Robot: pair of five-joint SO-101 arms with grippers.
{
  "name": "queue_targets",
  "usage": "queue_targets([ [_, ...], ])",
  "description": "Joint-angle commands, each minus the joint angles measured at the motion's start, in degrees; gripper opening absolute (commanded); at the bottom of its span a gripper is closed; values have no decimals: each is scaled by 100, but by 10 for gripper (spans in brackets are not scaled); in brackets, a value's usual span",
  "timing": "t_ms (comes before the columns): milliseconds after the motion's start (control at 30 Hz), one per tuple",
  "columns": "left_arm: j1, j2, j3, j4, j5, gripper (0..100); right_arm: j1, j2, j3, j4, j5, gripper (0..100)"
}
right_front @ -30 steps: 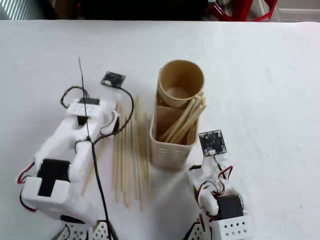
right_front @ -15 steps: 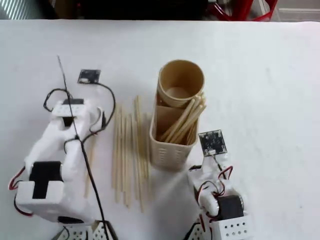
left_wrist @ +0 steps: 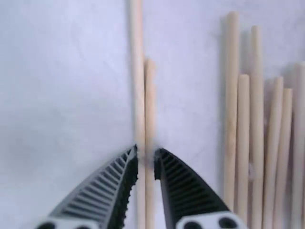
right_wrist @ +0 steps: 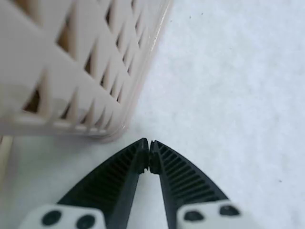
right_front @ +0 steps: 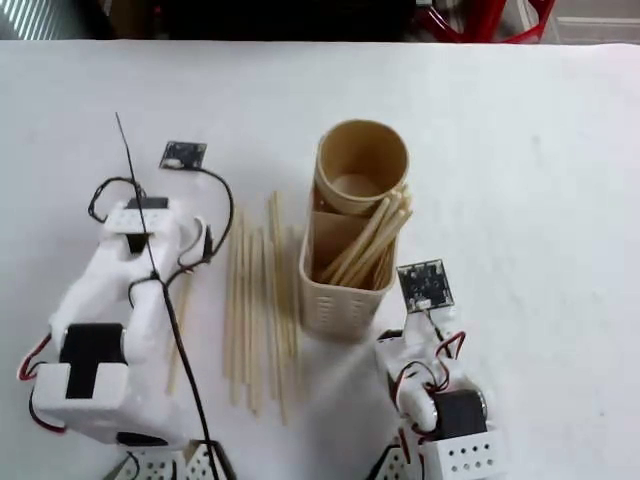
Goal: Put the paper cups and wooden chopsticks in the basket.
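A beige lattice basket [right_front: 325, 305] stands mid-table, with a paper cup [right_front: 360, 180] in its far half and several wooden chopsticks [right_front: 370, 240] leaning in its near half. More chopsticks [right_front: 255, 310] lie loose on the table to its left. My left arm [right_front: 140, 260] hangs over two chopsticks [right_front: 180, 340] lying apart from that pile. My left gripper [left_wrist: 146, 153] is narrowly open just above this pair [left_wrist: 149, 95], both sticks running between its tips. My right gripper [right_wrist: 149, 155] is shut on nothing, low on the table beside the basket's wall [right_wrist: 71, 71].
The pile's chopsticks [left_wrist: 252, 124] lie parallel close beside the left gripper. The right arm [right_front: 435, 385] sits folded at the near edge, right of the basket. Red chair legs [right_front: 480, 20] stand beyond the far edge. Bare white tabletop stretches to the right and far side.
My left arm has swung left, off the main chopstick pile, and now holds over the two separate sticks. The right arm, the basket and its contents have not moved.
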Motion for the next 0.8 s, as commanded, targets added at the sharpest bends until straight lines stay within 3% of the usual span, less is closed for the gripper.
queue_targets([
  [0, 4, -251, -18, -9, -158, 26, 22, -40, 53, 22, 9, 19],
  [333, -31, -1042, -62, 396, -237, 24, 22, -40, 53, 22, 9, 19],
  [467, -48, -1007, 167, 149, -176, 28, 22, -40, 53, 22, 9, 19],
  [633, -57, -831, 176, 62, -167, 109, 22, -40, 53, 22, 9, 19],
  [767, -215, -673, 176, -158, -167, 76, 22, -40, 53, 22, 9, 19],
])
